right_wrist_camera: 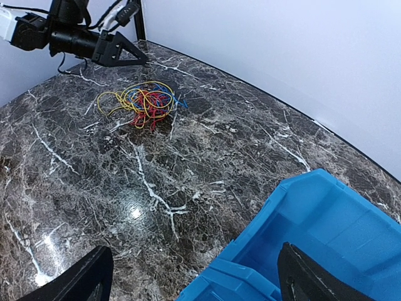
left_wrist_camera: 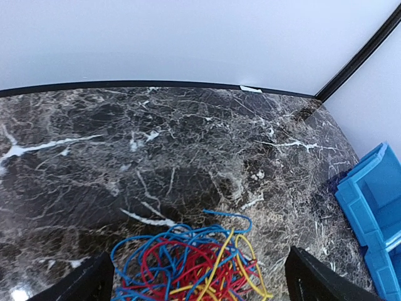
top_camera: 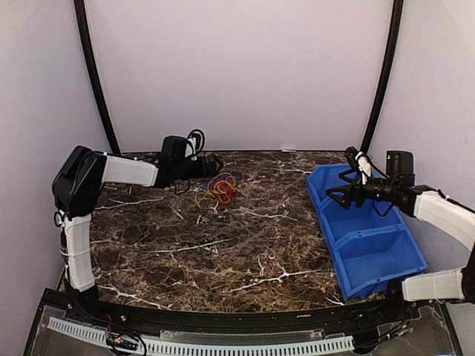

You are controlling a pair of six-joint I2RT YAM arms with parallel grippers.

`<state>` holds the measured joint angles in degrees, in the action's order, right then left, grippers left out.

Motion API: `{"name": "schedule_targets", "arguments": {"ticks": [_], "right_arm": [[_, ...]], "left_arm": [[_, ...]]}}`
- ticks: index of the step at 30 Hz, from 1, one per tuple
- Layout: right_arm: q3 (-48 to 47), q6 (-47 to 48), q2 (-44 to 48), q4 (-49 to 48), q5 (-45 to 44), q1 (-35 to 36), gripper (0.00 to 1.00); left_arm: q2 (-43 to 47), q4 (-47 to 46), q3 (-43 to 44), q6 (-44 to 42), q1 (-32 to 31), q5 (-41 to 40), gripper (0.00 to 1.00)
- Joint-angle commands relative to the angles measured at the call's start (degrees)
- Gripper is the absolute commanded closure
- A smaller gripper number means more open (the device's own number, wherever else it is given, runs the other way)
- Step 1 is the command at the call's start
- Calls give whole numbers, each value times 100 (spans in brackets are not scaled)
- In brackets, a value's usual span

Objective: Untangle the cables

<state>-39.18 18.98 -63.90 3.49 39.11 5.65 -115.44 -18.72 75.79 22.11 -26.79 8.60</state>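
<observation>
1. Cables [top_camera: 217,188] are lying as one knotted bundle of blue, red, orange and yellow strands looping through each other. They are sitting on the far left part of the marble table [top_camera: 223,252], well apart from the blue bin [top_camera: 326,222] on the right.
2. The left gripper [top_camera: 206,166] is hovering just beside the bundle, on its far-left side, with its fingers spread wide and holding nothing. In its wrist view the tangle [left_wrist_camera: 188,263] is showing between the two fingers [left_wrist_camera: 81,285], so the arm is probably lining up for a first pinch.
3. The right gripper [top_camera: 338,196] is hanging over the far end of the bin, its fingers [right_wrist_camera: 88,276] likewise spread and empty. It is likely waiting clear of the work until a second hold is needed to pull strands apart.
4. No strand is lying separate from the rest, so the untangling looks barely begun. A yellow loop and a blue end are straying from the edge of the heap [right_wrist_camera: 145,102] — these are offering the easiest places to start.
5. The wires are thin and springy. A grab at the middle is likely to lift the whole knot rather than free one cable.
</observation>
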Motion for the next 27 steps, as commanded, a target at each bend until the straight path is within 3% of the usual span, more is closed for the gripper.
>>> {"name": "schedule_targets", "arguments": {"ticks": [1,8,16,22,27], "right_arm": [[-6,173,142,-99,157,57,8],[42,368,272,-59,109,50,8],[-36,508,154,79,206,57,8],[-72,652,116,229,312,94,9],[-72,716,187,308,334,94,10]], "left_arm": [[-524,-350,630,297,-235,298,1],[-1326,-28,1232,418,-420,134,2],[-1226,414,1094,53,-811,229,14],[-596,524,292,-120,-1120,589,24],[275,359,-968,19,-1368,836,35]]}}
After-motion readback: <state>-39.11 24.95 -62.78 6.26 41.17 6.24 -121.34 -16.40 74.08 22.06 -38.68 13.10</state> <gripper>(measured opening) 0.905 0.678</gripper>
